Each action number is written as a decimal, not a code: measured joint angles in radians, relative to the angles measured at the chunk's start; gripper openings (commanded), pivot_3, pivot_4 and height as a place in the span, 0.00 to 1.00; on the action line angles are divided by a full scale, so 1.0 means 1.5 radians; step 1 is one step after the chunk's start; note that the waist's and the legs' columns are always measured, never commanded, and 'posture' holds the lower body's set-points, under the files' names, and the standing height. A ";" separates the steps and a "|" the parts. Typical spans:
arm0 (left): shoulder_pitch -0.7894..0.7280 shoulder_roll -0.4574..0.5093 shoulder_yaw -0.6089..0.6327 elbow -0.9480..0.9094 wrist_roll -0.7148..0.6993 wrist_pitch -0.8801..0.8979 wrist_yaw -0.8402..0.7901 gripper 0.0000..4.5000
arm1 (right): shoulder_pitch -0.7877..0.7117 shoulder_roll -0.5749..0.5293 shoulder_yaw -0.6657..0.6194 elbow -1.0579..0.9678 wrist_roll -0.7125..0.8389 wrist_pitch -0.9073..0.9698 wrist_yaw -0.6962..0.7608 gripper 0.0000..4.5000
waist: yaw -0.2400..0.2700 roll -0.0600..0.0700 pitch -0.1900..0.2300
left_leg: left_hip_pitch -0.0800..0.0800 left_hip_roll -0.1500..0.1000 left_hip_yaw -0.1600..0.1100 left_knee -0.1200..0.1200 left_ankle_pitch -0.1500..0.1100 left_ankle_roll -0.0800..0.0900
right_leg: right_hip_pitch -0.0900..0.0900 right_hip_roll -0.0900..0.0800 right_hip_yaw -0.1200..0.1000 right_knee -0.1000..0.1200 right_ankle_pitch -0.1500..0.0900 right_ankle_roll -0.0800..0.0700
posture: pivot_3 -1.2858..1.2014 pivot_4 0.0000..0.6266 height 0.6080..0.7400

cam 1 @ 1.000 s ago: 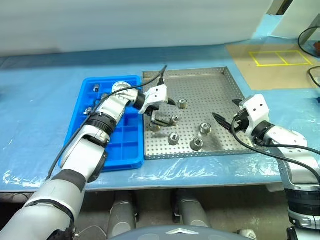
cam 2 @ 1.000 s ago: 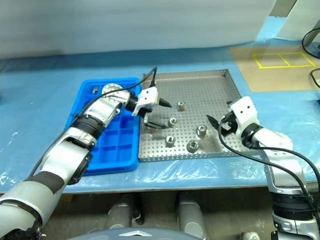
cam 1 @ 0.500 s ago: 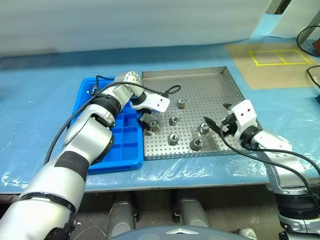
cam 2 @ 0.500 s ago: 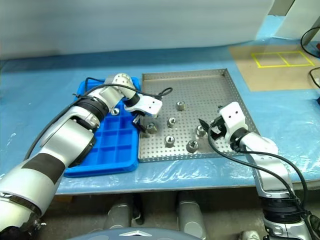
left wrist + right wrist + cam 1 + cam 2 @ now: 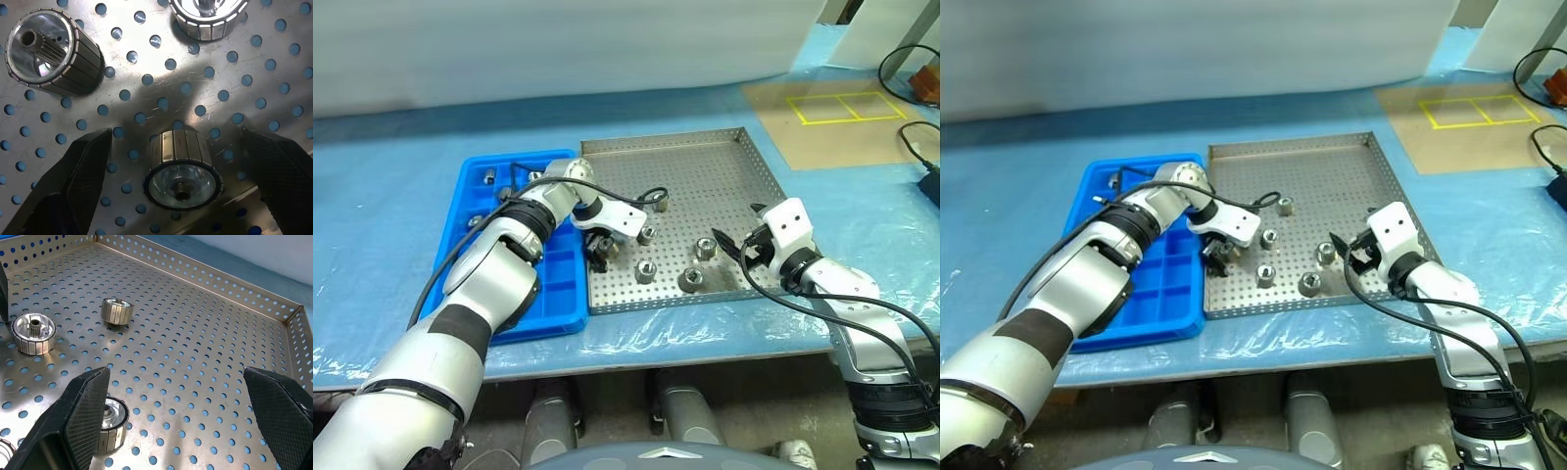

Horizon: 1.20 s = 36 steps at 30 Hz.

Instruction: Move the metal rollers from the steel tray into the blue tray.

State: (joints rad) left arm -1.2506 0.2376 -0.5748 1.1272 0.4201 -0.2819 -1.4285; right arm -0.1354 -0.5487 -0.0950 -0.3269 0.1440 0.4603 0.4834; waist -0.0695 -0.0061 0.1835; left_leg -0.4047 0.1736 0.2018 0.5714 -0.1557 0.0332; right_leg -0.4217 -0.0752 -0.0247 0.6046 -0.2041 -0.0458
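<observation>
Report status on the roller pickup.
Left hand open, straddling a roller on the steel tray. Right hand open, empty. Nothing in the way.

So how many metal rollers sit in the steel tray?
6 rollers in the steel tray: one inside the left gripper, two beyond it, three nearer the front rim. The arm could hide more.

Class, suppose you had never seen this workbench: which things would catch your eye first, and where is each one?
The bright blue plastic compartment tray stands out on the pale blue table cover, directly left of the large grey perforated steel tray. Small shiny metal rollers lie scattered on the steel tray's near half. The left claw hangs open around one roller by the tray's left edge, while the right claw waits open on the right.
</observation>
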 measured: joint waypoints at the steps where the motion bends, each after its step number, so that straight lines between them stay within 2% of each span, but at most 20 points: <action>1: 0.002 0.001 -0.001 -0.002 0.000 -0.002 0.001 1.00 | 0.000 0.000 0.000 0.000 -0.001 -0.001 0.000 1.00 | 0.000 0.000 0.000 | 0.000 0.000 0.000 0.000 0.000 0.000 | 0.000 0.000 0.000 0.000 0.000 0.000 | 0.33 0.24 1.00; 4: 0.007 0.005 -0.002 -0.011 0.001 -0.010 0.003 0.88 | 0.000 0.001 0.000 0.000 -0.002 -0.002 0.000 1.00 | 0.000 0.000 0.000 | 0.001 0.000 0.000 0.000 0.000 0.000 | 0.001 0.000 0.000 0.000 0.000 0.000 | 0.33 0.24 1.00; 7: 0.011 0.010 -0.003 -0.013 0.006 -0.012 0.009 0.67 | 0.000 0.002 0.000 0.000 -0.003 -0.002 0.000 1.00 | 0.001 0.000 0.000 | 0.003 0.000 0.000 0.000 0.000 0.000 | 0.003 0.000 0.000 0.000 -0.001 0.002 | 0.33 0.24 1.00; 9: 0.012 0.013 -0.003 -0.012 0.010 -0.013 0.021 0.67 | 0.000 0.003 0.000 0.001 -0.003 -0.003 0.000 1.00 | 0.001 0.000 0.000 | 0.003 0.000 0.000 0.001 0.000 0.000 | 0.003 0.000 0.000 0.000 -0.003 0.004 | 0.33 0.24 1.00; 16: 0.014 0.017 -0.003 -0.017 0.018 -0.023 0.032 0.67 | -0.004 0.005 0.005 0.013 -0.004 -0.006 0.000 1.00 | 0.000 0.000 0.000 | 0.003 0.000 -0.001 0.003 0.000 0.000 | 0.004 0.000 0.000 0.000 -0.003 0.005 | 0.33 0.24 1.00; 20: 0.022 0.025 -0.002 -0.027 0.017 -0.029 0.018 0.49 | -0.008 0.005 0.006 0.017 -0.005 -0.011 0.000 1.00 | -0.001 0.001 0.000 | 0.004 0.000 -0.001 0.002 0.000 0.000 | 0.004 0.000 0.000 0.000 -0.003 0.005 | 0.34 0.24 1.00; 30: 0.035 0.033 0.015 -0.047 0.005 -0.020 0.021 0.49 | -0.017 0.007 0.019 0.026 -0.005 -0.016 0.000 1.00 | 0.000 0.001 -0.001 | 0.004 0.000 -0.001 0.002 0.000 0.000 | 0.003 0.000 0.000 0.000 -0.003 0.005 | 0.35 0.24 1.00; 33: 0.054 0.041 0.045 -0.070 -0.030 -0.005 -0.006 0.49 | -0.022 0.007 0.020 0.027 -0.005 -0.016 0.003 1.00 | 0.000 0.001 -0.001 | 0.003 0.000 -0.001 0.001 0.000 0.000 | 0.003 0.000 0.000 0.000 -0.003 0.005 | 0.35 0.24 1.00; 36: 0.084 0.056 0.076 -0.119 -0.083 0.012 -0.049 0.49 | -0.028 0.007 0.023 0.024 0.010 -0.008 0.025 1.00 | 0.003 0.001 -0.001 | 0.001 0.000 -0.001 -0.001 0.000 0.000 | 0.000 0.000 0.000 -0.001 0.000 0.000 | 0.35 0.24 1.00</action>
State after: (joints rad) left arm -1.1249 0.3223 -0.4606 0.9482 0.2957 -0.2639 -1.5020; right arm -0.1778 -0.5385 -0.0605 -0.2912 0.1595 0.4479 0.5204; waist -0.0653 -0.0047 0.1826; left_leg -0.4039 0.1728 0.2005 0.5705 -0.1561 0.0333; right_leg -0.4210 -0.0757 -0.0248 0.6035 -0.2041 -0.0459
